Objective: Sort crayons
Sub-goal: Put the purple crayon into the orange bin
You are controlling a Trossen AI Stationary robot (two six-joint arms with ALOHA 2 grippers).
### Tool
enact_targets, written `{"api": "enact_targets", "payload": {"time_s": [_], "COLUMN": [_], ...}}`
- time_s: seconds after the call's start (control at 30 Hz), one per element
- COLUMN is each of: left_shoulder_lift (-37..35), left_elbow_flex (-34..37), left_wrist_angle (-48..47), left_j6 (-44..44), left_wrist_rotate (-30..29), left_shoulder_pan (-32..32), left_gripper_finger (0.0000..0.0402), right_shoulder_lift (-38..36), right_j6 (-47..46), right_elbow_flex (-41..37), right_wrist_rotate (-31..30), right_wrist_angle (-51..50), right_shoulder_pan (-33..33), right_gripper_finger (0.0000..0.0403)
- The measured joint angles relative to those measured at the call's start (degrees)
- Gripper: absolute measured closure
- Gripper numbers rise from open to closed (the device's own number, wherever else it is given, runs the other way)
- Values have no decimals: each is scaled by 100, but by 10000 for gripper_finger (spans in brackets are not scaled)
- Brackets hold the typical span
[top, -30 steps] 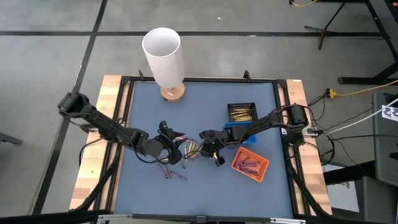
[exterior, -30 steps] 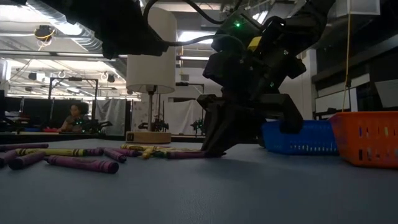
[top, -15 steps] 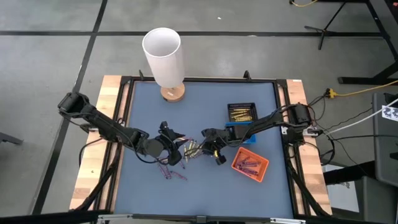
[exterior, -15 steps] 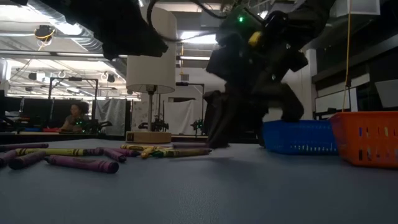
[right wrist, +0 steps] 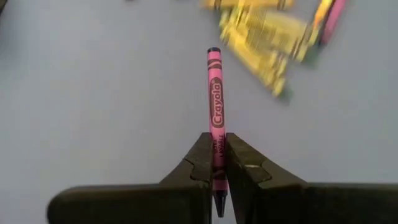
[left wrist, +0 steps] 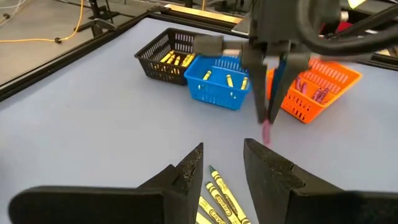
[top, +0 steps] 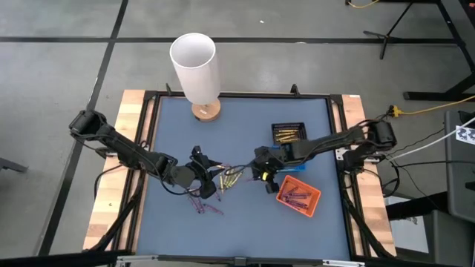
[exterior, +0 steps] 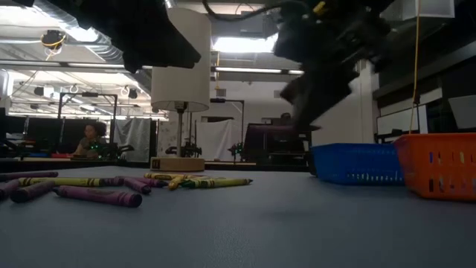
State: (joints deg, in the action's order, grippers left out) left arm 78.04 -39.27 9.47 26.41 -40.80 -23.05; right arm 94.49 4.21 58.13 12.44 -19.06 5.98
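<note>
Yellow crayons (top: 230,176) lie in a loose pile at the table's middle, and they also show in the left wrist view (left wrist: 217,194). Purple crayons (top: 205,207) lie nearer the front edge. My right gripper (top: 261,175) is shut on a magenta crayon (right wrist: 214,93), above the table and right of the pile. My left gripper (left wrist: 224,165) is open and empty, well above the table by the far-left end of the yellow pile (top: 210,176). My right gripper pinches the magenta crayon between its two fingers at the wrapper's lower part (right wrist: 214,146), near one end. The fingers point down and grip across the crayon. The crayon sticks out to the left from them (left wrist: 266,130), nearly level and clear of the table.
A black tray (top: 288,133) with yellow crayons, a blue tray (top: 285,156) and an orange tray (top: 298,194) with purple crayons stand to the right. A white lamp (top: 196,70) on a wooden base stands at the far edge. A person (exterior: 91,138) sits far behind.
My right gripper has gone up from the pile and toward the table's right edge, taking the magenta crayon with it. The crayon lay on the table and now hangs clear of it. The yellow crayons stay where they were.
</note>
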Motion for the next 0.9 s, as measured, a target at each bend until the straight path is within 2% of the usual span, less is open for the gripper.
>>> {"api": "enact_targets", "payload": {"time_s": [0.2,0.3,0.47,0.57,0.9], "left_shoulder_lift": [0,0,0,0,0], "left_elbow_flex": [0,0,0,0,-4], "left_wrist_angle": [-78,-110,-122,-135,-229], "left_j6": [-2,-2,-2,0,0], "left_wrist_rotate": [-1,-2,-2,0,-2], "left_shoulder_pan": [2,4,4,4,4], "left_gripper_finger": [302,302,302,302,302], "right_shoulder_lift": [-440,-589,-799,-904,-1068], "right_j6": [-690,-995,-1583,-1607,-1594], "right_elbow_flex": [0,0,0,7,7], "right_wrist_rotate": [748,1119,1366,1578,1248], "right_wrist_angle": [-1528,-1907,-2110,-2294,-3486], "right_shoulder_pan": [2,9,9,18,858], "right_gripper_finger": [379,379,379,379,379]}}
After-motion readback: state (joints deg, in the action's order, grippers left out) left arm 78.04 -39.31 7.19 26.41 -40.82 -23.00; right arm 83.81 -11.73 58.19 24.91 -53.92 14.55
